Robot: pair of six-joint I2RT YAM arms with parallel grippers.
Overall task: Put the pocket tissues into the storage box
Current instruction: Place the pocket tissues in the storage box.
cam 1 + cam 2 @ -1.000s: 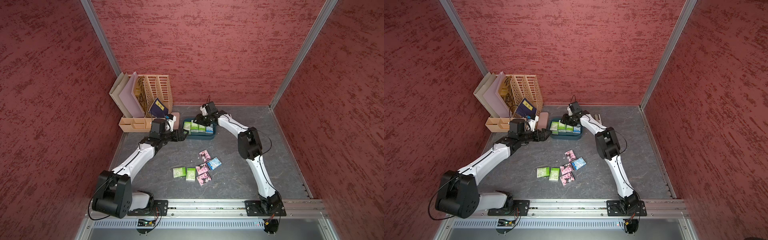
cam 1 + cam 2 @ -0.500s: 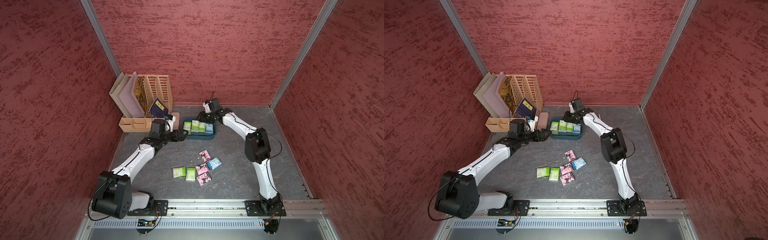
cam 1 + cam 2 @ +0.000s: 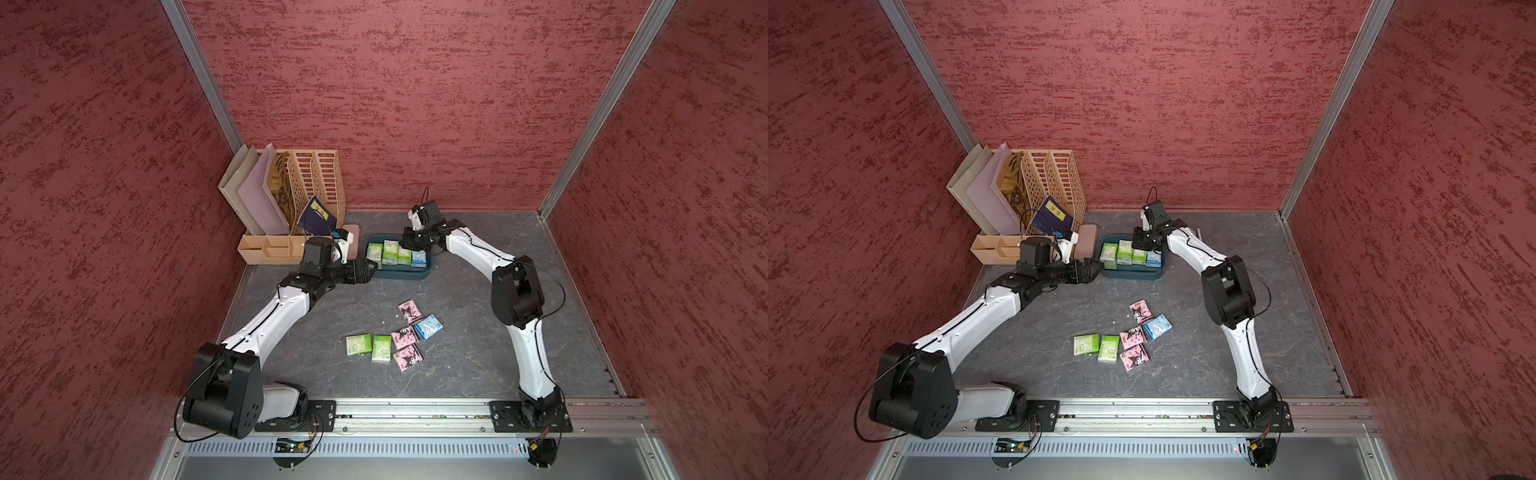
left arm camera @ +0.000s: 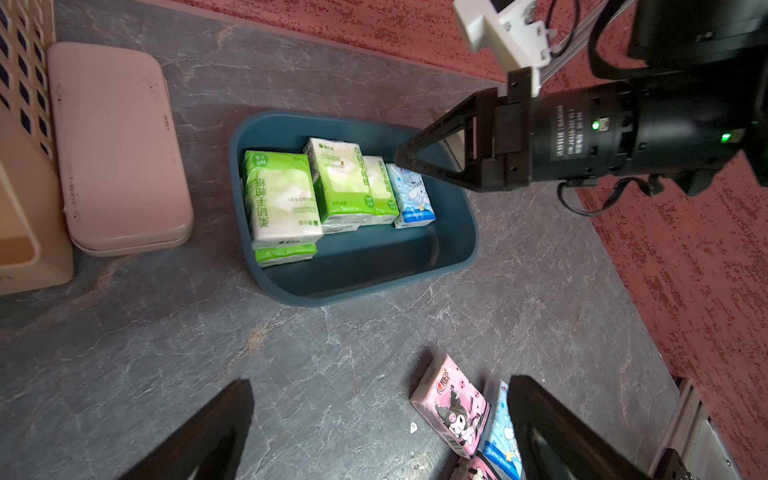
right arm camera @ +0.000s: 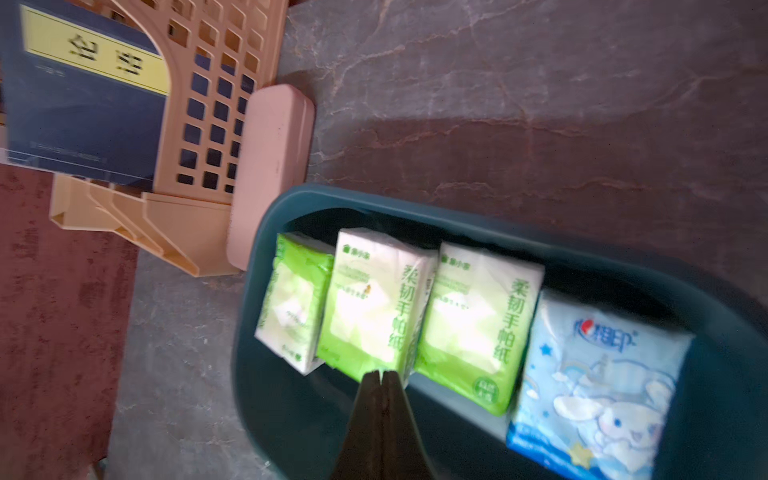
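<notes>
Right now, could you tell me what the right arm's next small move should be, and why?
Probably lower the right end effector back into the storage box, onto the packets, and open it: it is shut on nothing, while six pocket tissues lie on the table.

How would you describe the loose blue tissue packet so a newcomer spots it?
On the grey table, in front of the teal storage box, six packets lie clustered. The blue packet lies on the right arm's side, beside pink packets: the only light blue one there.

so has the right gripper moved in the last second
Yes, slightly: in a top view the right gripper shifted along the storage box toward the light blue packet, jaws now shut.
</notes>
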